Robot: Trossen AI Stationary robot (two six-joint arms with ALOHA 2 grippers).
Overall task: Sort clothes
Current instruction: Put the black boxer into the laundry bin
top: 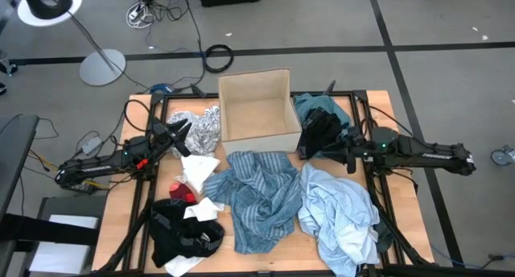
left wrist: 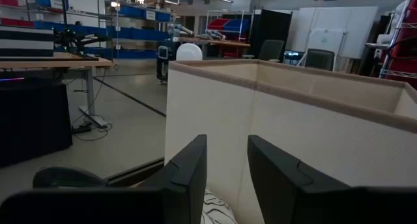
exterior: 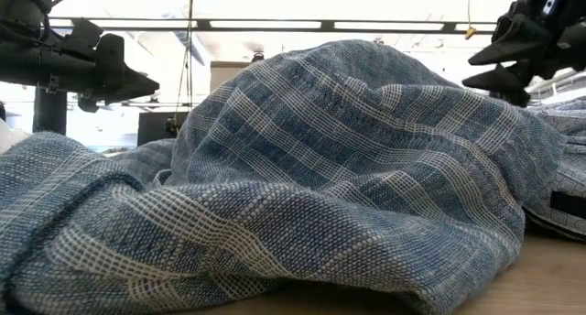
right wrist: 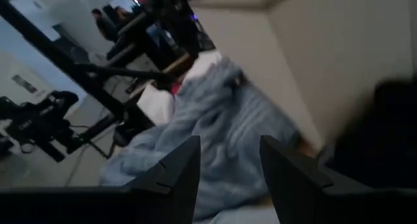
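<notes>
Clothes (top: 257, 196) cover table's front half; cardboard box (top: 256, 108) at back edge. Left gripper (top: 179, 134), right gripper (top: 326, 152) flank box, fingers parted, empty.

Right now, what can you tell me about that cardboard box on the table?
The cardboard box is tan, open at the top, with thin upright walls and a pale inside that looks empty from above. It stands upright at the far middle of the table. The grey-white patterned piece lies against its left side, and a dark garment bunches against its right. The blue striped shirt spreads just in front of it. The left gripper is open and close to its left wall, not touching.
</notes>
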